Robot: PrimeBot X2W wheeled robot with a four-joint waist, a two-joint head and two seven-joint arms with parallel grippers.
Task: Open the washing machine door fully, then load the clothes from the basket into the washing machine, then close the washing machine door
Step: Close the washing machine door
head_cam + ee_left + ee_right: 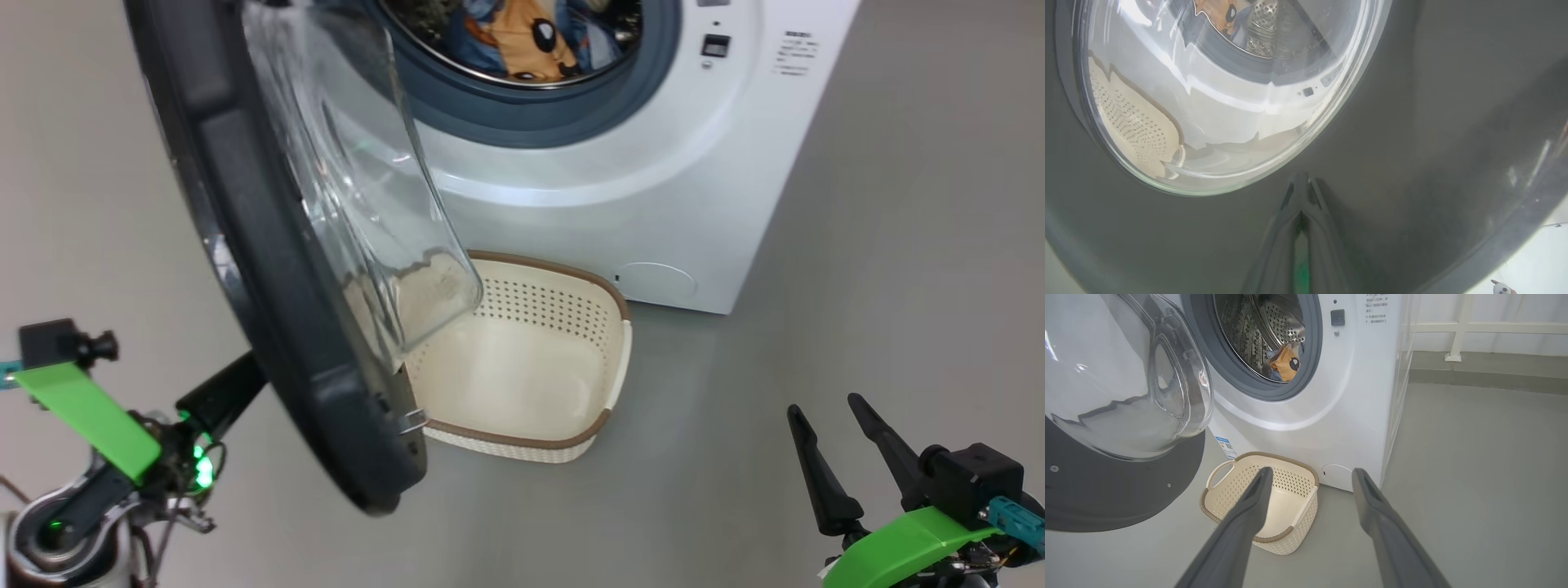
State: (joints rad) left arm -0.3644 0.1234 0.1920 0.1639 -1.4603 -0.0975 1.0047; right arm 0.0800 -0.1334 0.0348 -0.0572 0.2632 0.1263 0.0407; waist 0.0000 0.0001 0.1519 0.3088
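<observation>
The washing machine [653,163] stands with its door [237,204] swung partway out near the empty basket [608,425] on the floor [898,286]; the clothes [522,33] lie in the drum [1257,330] near the grey seal [531,110], where a stray fold could stop the door latching. The left gripper [1301,183], fingers pressed together, bears on the door's glossy outer face and may skid off; the right gripper [821,404] hangs spread and empty.
</observation>
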